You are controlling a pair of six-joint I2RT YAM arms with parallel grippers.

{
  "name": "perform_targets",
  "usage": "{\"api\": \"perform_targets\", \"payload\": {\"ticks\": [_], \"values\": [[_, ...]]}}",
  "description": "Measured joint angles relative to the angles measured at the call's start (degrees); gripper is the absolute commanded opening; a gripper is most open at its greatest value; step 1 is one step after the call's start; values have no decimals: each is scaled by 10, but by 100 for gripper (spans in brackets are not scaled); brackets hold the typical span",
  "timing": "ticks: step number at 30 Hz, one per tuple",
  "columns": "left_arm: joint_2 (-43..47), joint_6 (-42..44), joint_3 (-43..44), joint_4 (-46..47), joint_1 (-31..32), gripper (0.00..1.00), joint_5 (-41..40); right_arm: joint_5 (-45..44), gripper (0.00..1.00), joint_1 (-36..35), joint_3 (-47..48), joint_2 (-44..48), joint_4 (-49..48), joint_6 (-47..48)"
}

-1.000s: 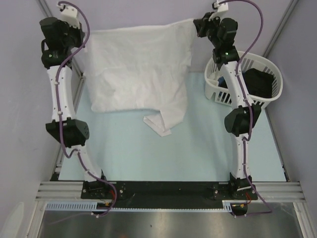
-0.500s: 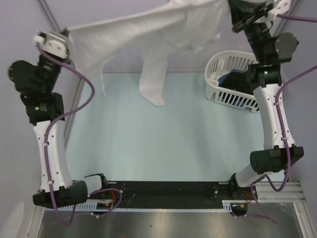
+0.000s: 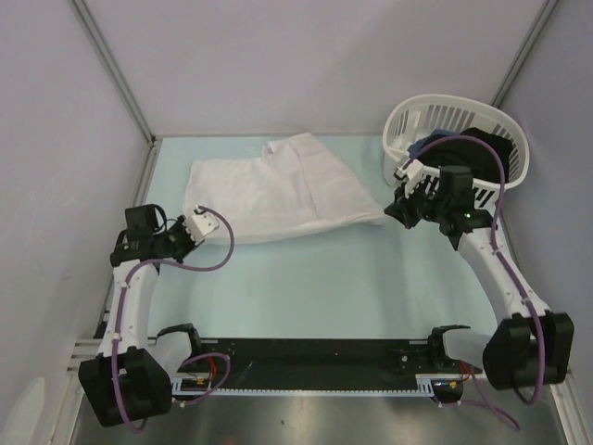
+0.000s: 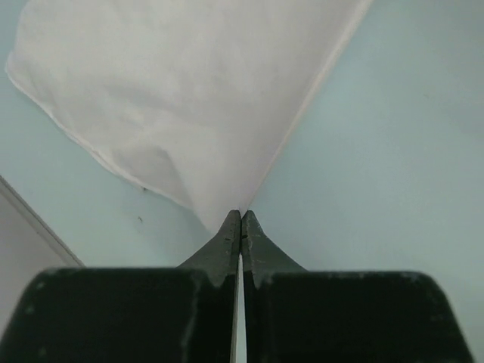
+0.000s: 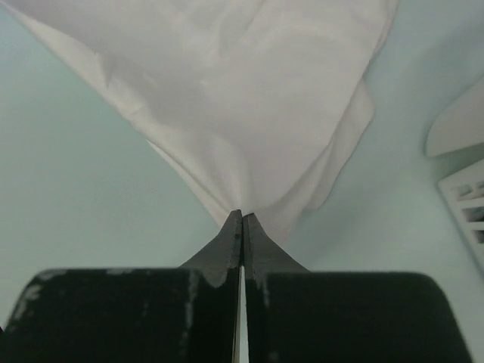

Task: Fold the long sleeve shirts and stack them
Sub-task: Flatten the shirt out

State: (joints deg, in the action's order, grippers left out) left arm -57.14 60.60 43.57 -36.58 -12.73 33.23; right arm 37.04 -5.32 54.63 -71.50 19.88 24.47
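The plain white long-sleeved cloth shirt (image 3: 278, 185) lies with only its far part on the pale green table (image 3: 324, 278), far of centre, its near edge held up in the air. Its near-left corner is pinched by the left gripper (image 4: 240, 219), and its near-right corner by the right gripper (image 5: 240, 218), beside the white slatted plastic basket (image 3: 397, 139).

A pale blue-green desk (image 3: 306, 278) fills an enclosed cell under soft, even light that throws only faint shadows. A plain lavender-grey back wall (image 3: 306, 65) rises behind it, with matching side walls on the left (image 3: 46, 139) and right (image 3: 565, 120). Slim aluminium posts (image 3: 113, 69) run up the two far corners, slanting outward in the overhead view. A black plate (image 3: 315, 355) spans the desk's near edge, and a brushed metal sheet (image 3: 306, 422) lies just in front of it.
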Motion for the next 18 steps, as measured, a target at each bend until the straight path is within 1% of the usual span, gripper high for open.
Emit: {"api": "perform_targets", "payload": {"ticks": [3, 5, 6, 7, 9, 10, 12, 13, 15, 16, 18], "values": [[10, 69, 2, -71, 0, 6, 0, 11, 0, -2, 9, 60, 51, 65], [8, 114, 4, -124, 0, 12, -2, 17, 0, -5, 19, 74, 87, 99], [8, 135, 4, -151, 0, 14, -5, 20, 1, -15, 25, 74, 121, 126], [8, 157, 4, -178, 0, 20, -12, 20, 6, -22, 26, 72, 149, 146], [9, 196, 2, -230, -1, 25, -30, 18, 19, -52, 24, 67, 227, 192], [13, 212, -2, -251, -2, 30, -40, 18, 37, -65, 21, 66, 255, 205], [30, 241, -18, -292, -2, 35, -63, 17, 52, -100, 6, 72, 321, 240], [40, 251, -23, -314, -2, 43, -71, 15, 63, -114, -3, 79, 354, 256], [54, 261, -24, -345, -2, 52, -79, 12, 67, -126, -10, 95, 406, 274], [55, 259, -20, -358, -3, 60, -80, 9, 71, -127, -9, 105, 424, 281], [38, 250, 2, -376, -3, 69, -76, 7, 74, -122, 0, 110, 440, 284]]}}
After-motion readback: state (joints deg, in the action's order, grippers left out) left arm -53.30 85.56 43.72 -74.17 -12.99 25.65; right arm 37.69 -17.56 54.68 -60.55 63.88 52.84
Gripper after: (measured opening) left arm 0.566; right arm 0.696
